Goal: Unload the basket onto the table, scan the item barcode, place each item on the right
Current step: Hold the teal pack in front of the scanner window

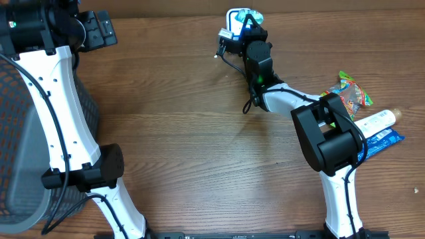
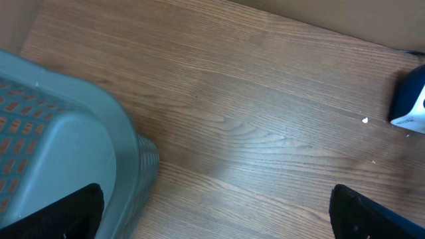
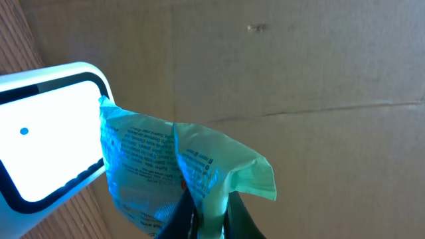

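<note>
Pinching green packet (image 3: 176, 166) in right tool (image 3: 207, 214), print unreadable, near scanner (image 3: 46, 133), left tool (image 2: 216, 216) spread wide.

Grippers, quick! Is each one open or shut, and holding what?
Left gripper: open, holding nothing.
Right gripper: shut on the packet, next to the scanner.

Basket (image 1: 20, 153) at left edge of table (image 1: 186, 146), packet (image 3: 146, 159) before scanner (image 3: 40, 146) at far edge, snack packs (image 1: 352, 93) at right edge

Perhaps shop checkout: scanner (image 1: 232, 14), basket (image 1: 20, 133)
</note>
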